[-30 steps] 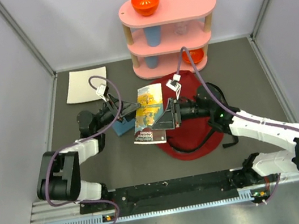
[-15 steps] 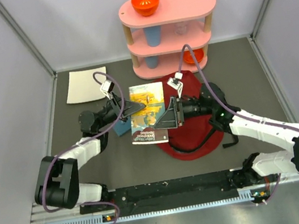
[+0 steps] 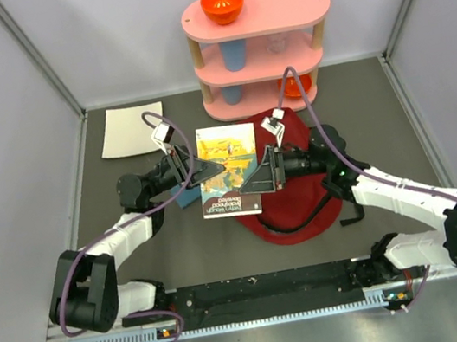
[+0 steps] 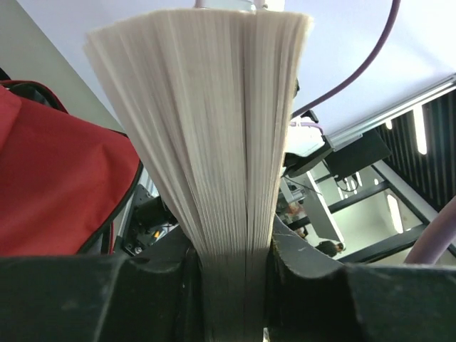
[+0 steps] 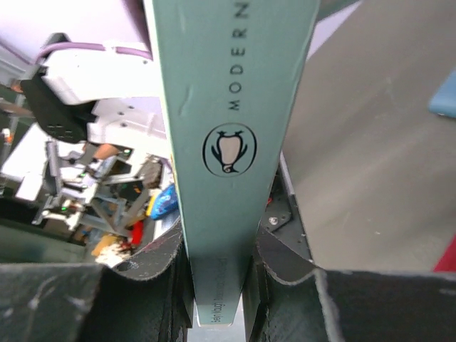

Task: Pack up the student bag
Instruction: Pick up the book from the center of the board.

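Student bag [image 3: 301, 211], left end effector [image 3: 204, 171], right end effector [image 3: 255, 180] opposed, clamping book [image 3: 226, 155]

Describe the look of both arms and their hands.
The left arm and right arm have white links between black joints. A purple cable loops along each to a small white camera box at the wrist. The left hand and right hand are black and wedge-shaped. A green light glows on the right arm.

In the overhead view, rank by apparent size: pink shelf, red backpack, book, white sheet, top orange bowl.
1. Pink shelf
2. Red backpack, partly covered; may rival the shelf
3. Book, held up nearer the camera
4. White sheet
5. Orange bowl
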`<state>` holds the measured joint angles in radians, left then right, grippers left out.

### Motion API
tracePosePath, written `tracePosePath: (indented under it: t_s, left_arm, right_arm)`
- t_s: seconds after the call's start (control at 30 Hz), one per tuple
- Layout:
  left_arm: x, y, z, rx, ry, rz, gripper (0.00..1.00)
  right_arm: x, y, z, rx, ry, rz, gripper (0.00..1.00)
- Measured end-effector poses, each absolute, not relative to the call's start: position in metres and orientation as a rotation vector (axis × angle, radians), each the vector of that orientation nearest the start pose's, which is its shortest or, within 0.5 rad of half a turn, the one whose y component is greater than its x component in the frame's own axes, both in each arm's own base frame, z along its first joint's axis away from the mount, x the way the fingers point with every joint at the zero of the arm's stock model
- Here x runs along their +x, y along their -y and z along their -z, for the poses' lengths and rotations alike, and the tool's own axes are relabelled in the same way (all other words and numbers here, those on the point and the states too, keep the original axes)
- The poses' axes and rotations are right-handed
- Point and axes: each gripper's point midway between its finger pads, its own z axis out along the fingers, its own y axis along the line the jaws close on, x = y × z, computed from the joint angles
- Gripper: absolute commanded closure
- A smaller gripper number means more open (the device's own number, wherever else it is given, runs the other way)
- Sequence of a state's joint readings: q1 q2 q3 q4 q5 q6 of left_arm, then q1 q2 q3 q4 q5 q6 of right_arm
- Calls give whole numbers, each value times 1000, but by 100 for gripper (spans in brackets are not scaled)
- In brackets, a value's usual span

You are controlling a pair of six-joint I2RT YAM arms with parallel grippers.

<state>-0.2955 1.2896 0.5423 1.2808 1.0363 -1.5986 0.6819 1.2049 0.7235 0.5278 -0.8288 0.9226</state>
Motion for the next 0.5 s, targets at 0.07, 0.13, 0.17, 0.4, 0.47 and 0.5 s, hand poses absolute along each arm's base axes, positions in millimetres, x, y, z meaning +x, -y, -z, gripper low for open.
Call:
tracePosePath:
  t_s: [0.07, 0.13, 0.17, 0.4, 0.47, 0.5]
  left_arm:
    - [215, 245, -310, 229, -1644, 2059, 98]
    - [216, 246, -308, 225, -1652, 2059, 100]
    - [217, 246, -307, 220, -1656, 2060, 100]
    - [221, 249, -308, 259, -1606, 1994, 100]
    - [225, 249, -313, 239, -1570, 1923, 100]
    - [228, 248, -315, 209, -1553, 1879, 100]
  right_arm:
    - [174, -331, -273, -564, -1832, -1766, 95]
    - [178, -330, -268, -571, -1856, -1717, 94]
    - [180, -329, -268, -576, -1863, -1690, 90]
    - [203, -322, -265, -506, -1941, -1497, 18]
    - [215, -316, -264, -406, -1961, -1431, 1]
    - [219, -312, -265, -356, -1959, -1412, 1]
